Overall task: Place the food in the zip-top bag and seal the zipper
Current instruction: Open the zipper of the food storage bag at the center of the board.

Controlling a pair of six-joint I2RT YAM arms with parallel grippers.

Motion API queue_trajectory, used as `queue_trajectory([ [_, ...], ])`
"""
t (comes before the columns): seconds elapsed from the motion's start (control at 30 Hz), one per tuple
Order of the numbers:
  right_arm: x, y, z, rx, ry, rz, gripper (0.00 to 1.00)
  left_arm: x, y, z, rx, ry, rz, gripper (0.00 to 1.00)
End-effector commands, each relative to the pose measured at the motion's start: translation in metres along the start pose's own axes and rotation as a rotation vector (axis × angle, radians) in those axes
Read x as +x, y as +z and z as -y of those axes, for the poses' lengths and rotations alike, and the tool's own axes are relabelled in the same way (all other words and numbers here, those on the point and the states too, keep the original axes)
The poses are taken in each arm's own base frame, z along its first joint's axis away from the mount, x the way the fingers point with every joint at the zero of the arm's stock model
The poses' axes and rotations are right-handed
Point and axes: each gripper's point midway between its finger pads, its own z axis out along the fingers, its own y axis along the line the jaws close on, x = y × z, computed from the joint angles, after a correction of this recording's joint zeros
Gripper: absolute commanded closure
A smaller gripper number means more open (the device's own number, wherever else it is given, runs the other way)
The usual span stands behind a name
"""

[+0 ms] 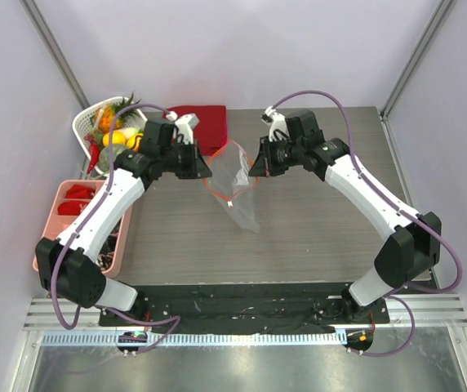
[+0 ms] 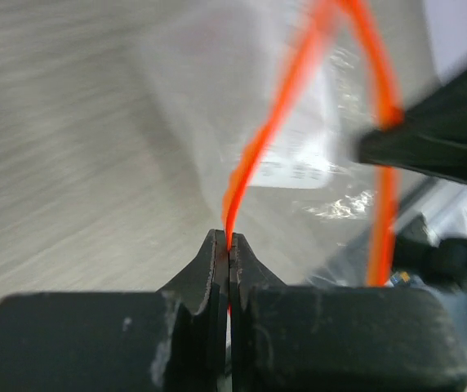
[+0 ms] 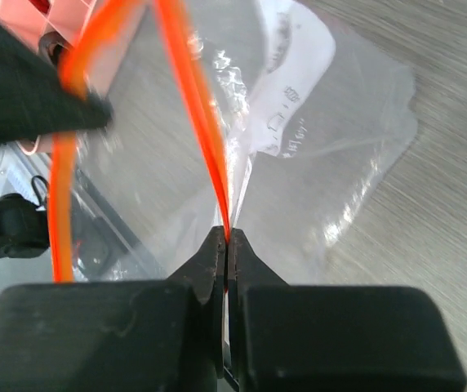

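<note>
The clear zip-top bag [image 1: 242, 200] hangs above the table between my two grippers, and nothing shows inside it. My left gripper [image 1: 206, 168] is shut on one lip of the orange-red zipper [image 1: 215, 189]. In the left wrist view that gripper [image 2: 229, 238] pinches the zipper [image 2: 254, 151], with the bag [image 2: 299, 114] beyond it. My right gripper [image 1: 254, 167] is shut on the other lip, seen close in the right wrist view, where the gripper [image 3: 227, 237] clamps the zipper [image 3: 193, 98] of the bag [image 3: 331, 139]. The two lips stand apart. The food [image 1: 113, 135] lies in a white basket [image 1: 85, 122] at the back left.
A folded dark red cloth [image 1: 202, 122] lies behind the bag. A pink tray [image 1: 121, 249] with red pieces sits along the left edge. Pale lavender walls enclose the table on three sides.
</note>
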Motion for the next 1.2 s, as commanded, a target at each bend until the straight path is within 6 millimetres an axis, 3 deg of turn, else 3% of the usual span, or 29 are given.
queue_trajectory([
  [0.0, -0.012, -0.043, 0.002, 0.062, -0.068, 0.05, 0.99, -0.019, -0.019, -0.059, -0.219, -0.011, 0.075, 1.0],
  [0.07, -0.008, -0.052, 0.007, 0.095, -0.094, 0.038, 0.99, -0.016, -0.018, -0.079, -0.293, -0.004, 0.057, 1.0],
  [0.17, -0.005, -0.06, 0.008, 0.117, -0.112, 0.042, 0.99, -0.012, -0.012, -0.082, -0.288, -0.008, 0.028, 0.94],
  [0.2, -0.004, -0.061, 0.008, 0.118, -0.109, 0.042, 0.99, -0.011, -0.009, -0.079, -0.263, -0.014, 0.022, 0.88],
  [0.23, -0.004, -0.061, 0.007, 0.115, -0.104, 0.043, 0.99, -0.012, -0.006, -0.074, -0.233, -0.015, 0.02, 0.77],
  [0.3, -0.008, -0.059, 0.006, 0.112, -0.078, 0.056, 0.99, -0.012, -0.002, -0.059, -0.144, -0.002, 0.004, 0.68],
  [0.33, -0.009, -0.056, 0.005, 0.104, -0.07, 0.06, 0.99, -0.013, -0.003, -0.055, -0.121, 0.003, -0.001, 0.53],
  [0.4, -0.012, -0.052, 0.005, 0.101, -0.036, 0.065, 0.99, -0.018, -0.01, -0.043, -0.079, 0.028, 0.011, 0.41],
  [0.43, -0.013, -0.048, 0.008, 0.108, -0.022, 0.063, 0.99, -0.02, -0.014, -0.039, -0.068, 0.032, 0.018, 0.27],
  [0.53, -0.019, -0.042, 0.018, 0.168, 0.082, 0.095, 0.99, -0.025, -0.037, -0.027, -0.002, 0.083, 0.027, 0.08],
  [0.67, -0.02, -0.028, 0.028, 0.192, 0.139, 0.096, 0.99, -0.032, -0.073, -0.042, -0.003, 0.104, 0.054, 0.0],
  [0.77, -0.02, -0.018, 0.031, 0.179, 0.167, 0.098, 0.99, -0.039, -0.107, -0.086, -0.063, 0.089, 0.061, 0.0],
  [0.8, -0.02, -0.015, 0.031, 0.173, 0.175, 0.098, 0.99, -0.042, -0.127, -0.104, -0.113, 0.078, 0.067, 0.0],
  [0.83, -0.023, -0.014, 0.03, 0.165, 0.187, 0.108, 0.99, -0.043, -0.133, -0.12, -0.147, 0.08, 0.055, 0.03],
  [0.9, -0.024, -0.011, 0.03, 0.161, 0.198, 0.113, 0.99, -0.048, -0.161, -0.161, -0.304, 0.119, 0.048, 0.04],
  [1.03, -0.023, -0.007, 0.031, 0.155, 0.202, 0.117, 0.99, -0.051, -0.187, -0.218, -0.427, 0.13, 0.002, 0.15],
  [1.17, -0.016, -0.003, 0.034, 0.155, 0.217, 0.1, 0.99, -0.049, -0.187, -0.265, -0.444, 0.139, -0.103, 0.25],
])
